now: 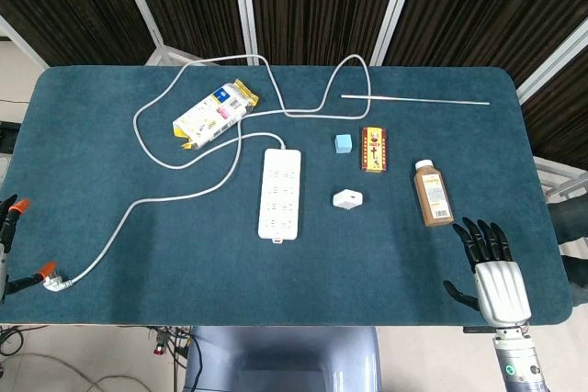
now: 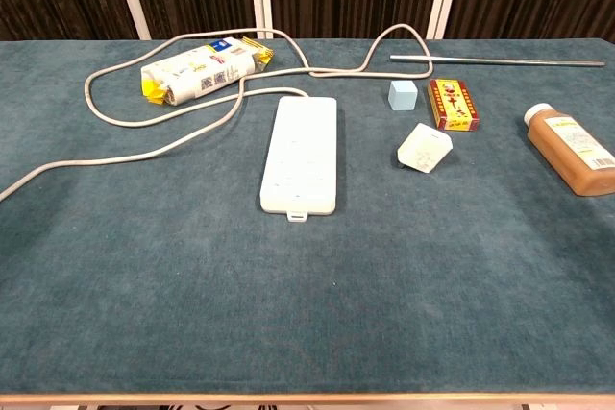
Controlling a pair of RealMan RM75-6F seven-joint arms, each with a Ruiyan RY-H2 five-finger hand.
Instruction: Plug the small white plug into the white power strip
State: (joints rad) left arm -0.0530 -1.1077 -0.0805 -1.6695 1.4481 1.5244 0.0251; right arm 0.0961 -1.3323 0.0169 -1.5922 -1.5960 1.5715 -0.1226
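Note:
The small white plug (image 1: 348, 199) (image 2: 425, 148) lies on the blue table cloth, well to the front left of the white power strip (image 1: 280, 194) (image 2: 301, 164). The strip lies flat in the middle of the table, its grey cable (image 1: 175, 192) looping off to the back and left. My right hand (image 1: 491, 268) hovers over the table's front right corner, fingers spread and holding nothing, well to the right of the plug. It shows only in the head view. My left hand (image 1: 7, 227) is visible at the far left edge, open and holding nothing.
A white and yellow snack packet (image 1: 214, 114) lies at the back left. A small light-blue cube (image 1: 343, 143), a red and yellow box (image 1: 373, 150) and a brown bottle (image 1: 432, 193) lie right of the strip. A thin metal rod (image 1: 415, 99) lies at the back right.

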